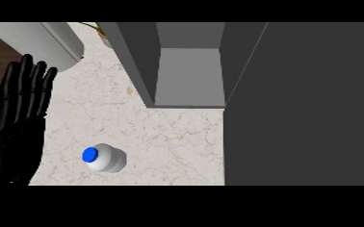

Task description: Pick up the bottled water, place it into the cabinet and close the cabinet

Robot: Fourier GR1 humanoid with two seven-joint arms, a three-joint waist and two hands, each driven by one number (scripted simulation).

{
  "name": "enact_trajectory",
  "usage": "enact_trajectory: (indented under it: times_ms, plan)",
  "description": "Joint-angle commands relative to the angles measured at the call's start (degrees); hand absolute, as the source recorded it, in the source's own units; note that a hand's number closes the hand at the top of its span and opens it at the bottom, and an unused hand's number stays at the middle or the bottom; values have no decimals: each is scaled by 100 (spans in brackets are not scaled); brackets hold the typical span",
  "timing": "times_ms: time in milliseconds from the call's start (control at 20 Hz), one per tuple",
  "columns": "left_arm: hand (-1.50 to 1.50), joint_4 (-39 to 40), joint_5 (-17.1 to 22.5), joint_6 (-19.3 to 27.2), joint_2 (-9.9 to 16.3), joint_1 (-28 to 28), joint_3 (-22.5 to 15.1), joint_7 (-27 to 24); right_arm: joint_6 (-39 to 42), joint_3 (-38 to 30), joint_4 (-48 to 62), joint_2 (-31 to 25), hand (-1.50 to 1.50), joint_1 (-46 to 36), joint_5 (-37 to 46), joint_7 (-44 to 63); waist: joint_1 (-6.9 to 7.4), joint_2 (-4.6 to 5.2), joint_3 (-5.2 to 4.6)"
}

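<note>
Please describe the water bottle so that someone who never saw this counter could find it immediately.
Start at the grey cabinet, open at the counter's far side. Come toward the near edge of the marbled counter, left of the cabinet. The bottled water stands there alone, whitish, and its bright blue cap sets it apart.

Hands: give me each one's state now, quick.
Left hand: open, fingers straight, resting at the view's left edge, holding nothing.
Right hand: not in view.
</note>
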Motion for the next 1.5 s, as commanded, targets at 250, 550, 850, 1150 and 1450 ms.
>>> enact_trajectory:
  times_ms: [250, 550, 850, 1150, 1450]
  plan:
    - [-150, -1492, -1163, 1061, -542, 1659, -76, 20, -38, 244, -625, 23, -150, 873, 380, -132, 34, 100, 18]
    - [-150, -2230, -317, 1823, -554, 3124, -1431, 303, 552, 770, -1501, -151, -150, 1214, -499, 957, 34, 102, 12]
    - [-150, -2777, -1407, 2439, -557, 3301, -2618, 798, 413, 1327, -1729, 7, -150, 1130, -8, 1191, -1, 128, 19]
    - [-150, -2901, -1187, 2511, -358, 3776, -2629, 706, 48, 1733, -2507, 169, -150, 1026, 400, 2128, -3, 121, 15]
    - [-150, -2613, -825, 2449, 41, 3890, -2306, 567, 136, 1941, -2254, 122, -150, 1340, 459, 1651, -31, 128, 16]
